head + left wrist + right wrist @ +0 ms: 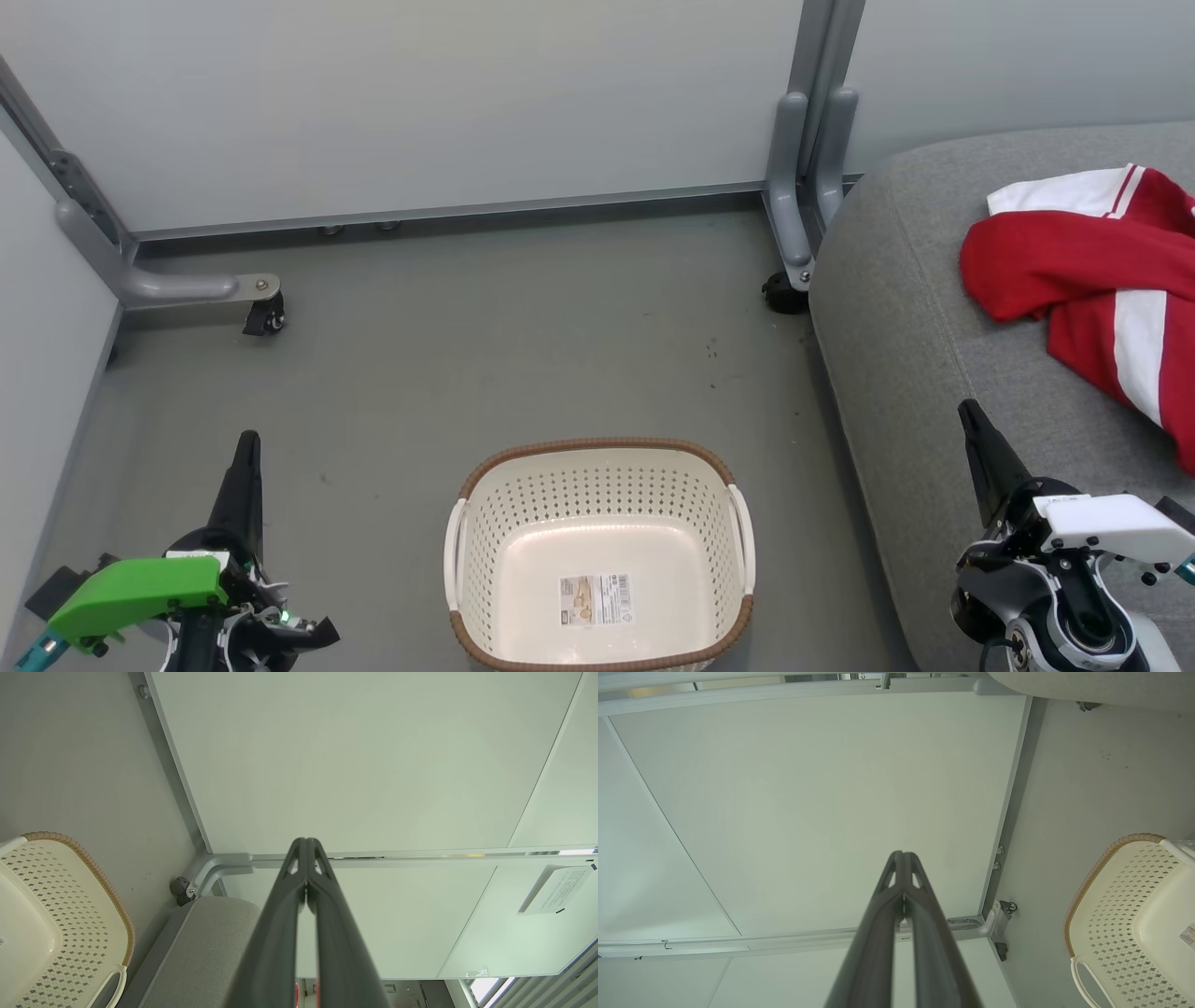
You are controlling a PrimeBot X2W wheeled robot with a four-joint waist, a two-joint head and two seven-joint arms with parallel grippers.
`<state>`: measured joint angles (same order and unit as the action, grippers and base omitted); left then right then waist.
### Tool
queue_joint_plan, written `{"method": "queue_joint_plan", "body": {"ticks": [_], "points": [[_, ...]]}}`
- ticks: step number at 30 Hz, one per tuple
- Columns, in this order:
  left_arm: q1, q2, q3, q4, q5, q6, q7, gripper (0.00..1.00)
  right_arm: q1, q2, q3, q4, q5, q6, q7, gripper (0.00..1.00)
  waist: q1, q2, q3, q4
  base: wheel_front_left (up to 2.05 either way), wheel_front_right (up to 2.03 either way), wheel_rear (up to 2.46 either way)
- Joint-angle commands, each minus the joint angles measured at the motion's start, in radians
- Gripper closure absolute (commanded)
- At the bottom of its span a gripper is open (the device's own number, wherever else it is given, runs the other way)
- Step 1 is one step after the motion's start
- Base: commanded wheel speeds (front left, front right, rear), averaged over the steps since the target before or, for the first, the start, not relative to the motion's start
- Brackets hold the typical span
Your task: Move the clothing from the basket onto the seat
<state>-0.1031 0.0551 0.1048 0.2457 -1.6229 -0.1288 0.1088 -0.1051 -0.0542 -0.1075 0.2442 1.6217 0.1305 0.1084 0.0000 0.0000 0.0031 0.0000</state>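
Two arms low in the head view. Left arm, green-capped at the wrist, at lower left over the floor, jaws pressed together into one dark spike pointing up the picture. Right arm, white-capped, at lower right above the near edge of the seat, jaws likewise pressed together, tip leaning slightly left, pinching nothing. Between the arms, on the floor, the basket, upright, paper label showing on its bare bottom. Clothing crumpled on the seat at far right, well apart from the basket. Left wrist view: jaws meeting tip to tip against a pale partition panel, basket at lower left, seat corner just beside. Right wrist view: same tight closure, panel behind, basket at lower right, seat edge at top right.
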Motion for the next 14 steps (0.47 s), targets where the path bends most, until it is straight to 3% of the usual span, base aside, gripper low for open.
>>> {"method": "queue_joint_plan", "body": {"ticks": [1,14], "points": [[-0.013,0.002,0.005,0.001,0.007,-0.006,0.002,1.00,-0.007,-0.003,-0.002,0.002,-0.006,0.000,0.003,1.00,0.0000,0.0000,0.000,0.000,0.00,0.00,0.00],[-0.014,0.001,0.006,0.001,0.008,-0.006,0.003,1.00,-0.007,-0.001,-0.003,0.002,-0.007,0.000,0.005,1.00,0.0000,0.0000,0.000,0.000,0.00,0.00,0.00]]}}
